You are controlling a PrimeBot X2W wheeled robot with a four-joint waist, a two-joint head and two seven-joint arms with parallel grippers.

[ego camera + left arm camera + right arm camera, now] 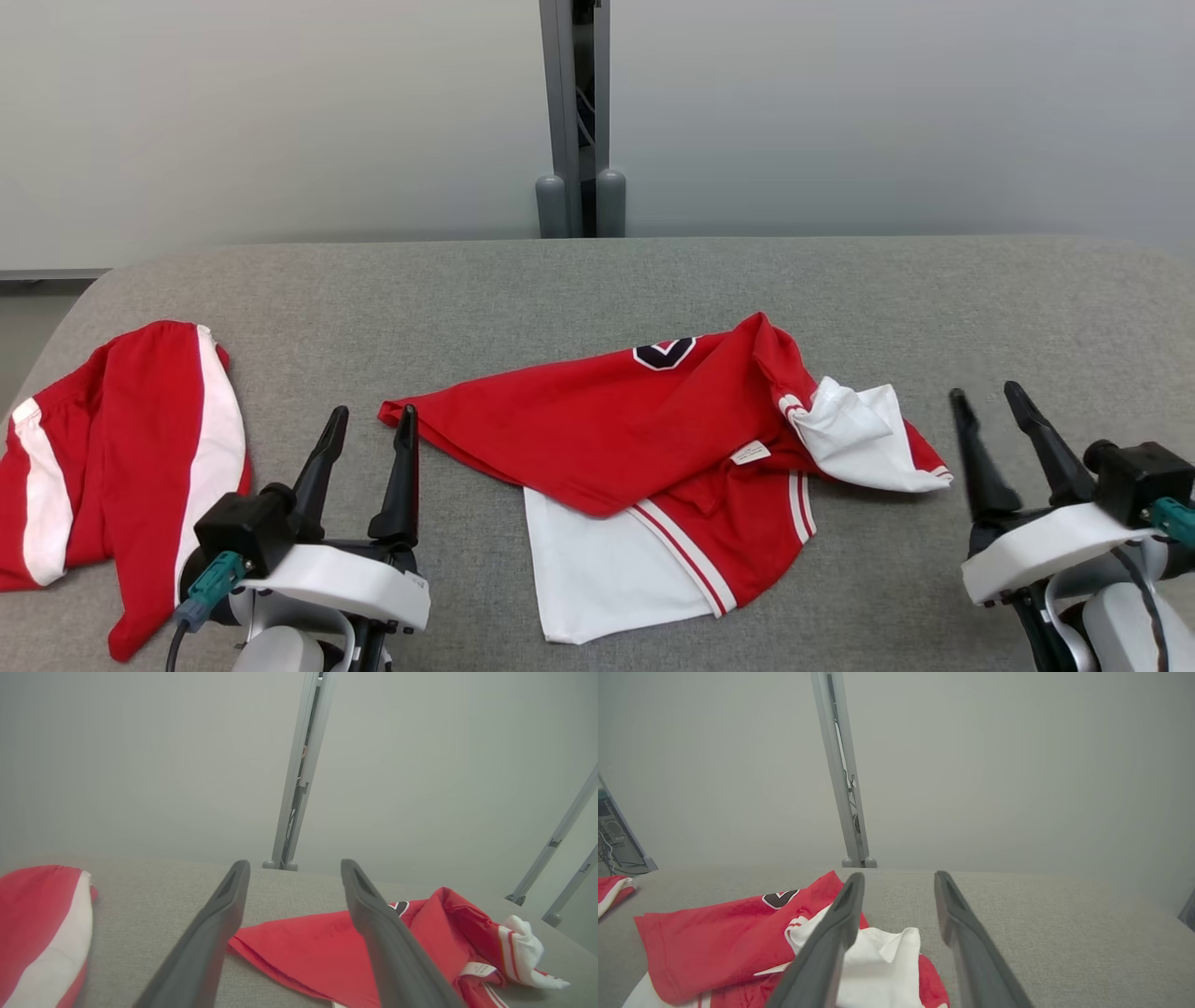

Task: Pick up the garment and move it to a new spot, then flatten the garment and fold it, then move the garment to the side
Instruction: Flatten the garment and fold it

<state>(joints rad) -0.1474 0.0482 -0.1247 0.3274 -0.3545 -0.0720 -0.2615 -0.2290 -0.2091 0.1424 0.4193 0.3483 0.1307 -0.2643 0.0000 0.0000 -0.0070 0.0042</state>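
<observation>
Left pincer (372, 413) and right pincer (985, 393) both gape empty, flanking the crumpled shirt (644, 429), placed, I reckon, to spread it.

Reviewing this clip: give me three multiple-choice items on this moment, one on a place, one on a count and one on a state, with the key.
1. Where does the crumpled red and white garment lie?
A) near the middle of the table
B) hanging over the far edge
C) on the floor

2. How many garments lie on the table?
A) one
B) two
C) four

3. How does the right gripper stand?
A) shut on the garment
B) open, holding nothing
C) shut on a hanger

Key:
1 A: the head view shows it mid-table, away from every edge.
2 B: a second one, a red garment with white stripes, lies on the robot's left.
3 B: its fingers stand apart with no cloth gripped between them.
</observation>
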